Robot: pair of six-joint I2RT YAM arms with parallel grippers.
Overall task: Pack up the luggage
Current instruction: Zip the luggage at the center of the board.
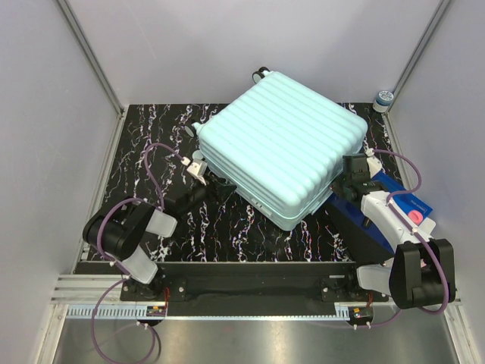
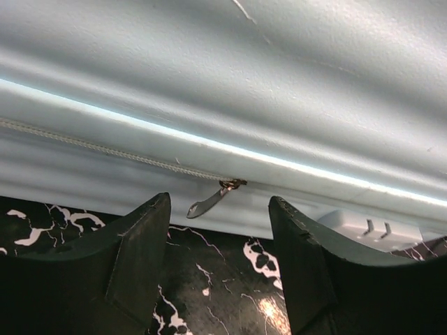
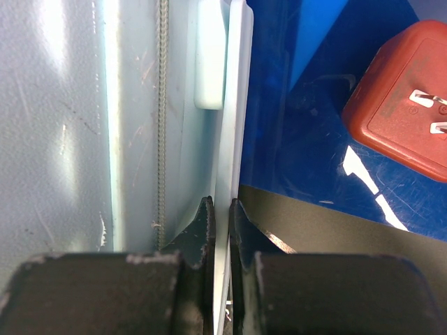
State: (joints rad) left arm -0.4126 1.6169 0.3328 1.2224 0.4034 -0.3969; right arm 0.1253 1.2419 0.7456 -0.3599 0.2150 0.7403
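The luggage [image 1: 280,144], a mint-green ribbed hard-shell case, lies closed and slightly tilted across the dark marble table [image 1: 151,136]. My left gripper [image 1: 198,168] is at its left side, open. In the left wrist view the fingers [image 2: 143,244] stand apart just below the zip line, and the metal zipper pull [image 2: 209,202] hangs free between them, untouched. My right gripper [image 1: 350,171] is at the case's right side. In the right wrist view it [image 3: 220,204] is shut on a thin pale edge strip [image 3: 234,105] of the luggage [image 3: 70,139].
A flat blue box [image 1: 394,199] lies under the right arm beside the case, with a red plug adapter [image 3: 405,125] on it. A small jar [image 1: 384,98] stands at the back right corner. Grey walls enclose the table on three sides.
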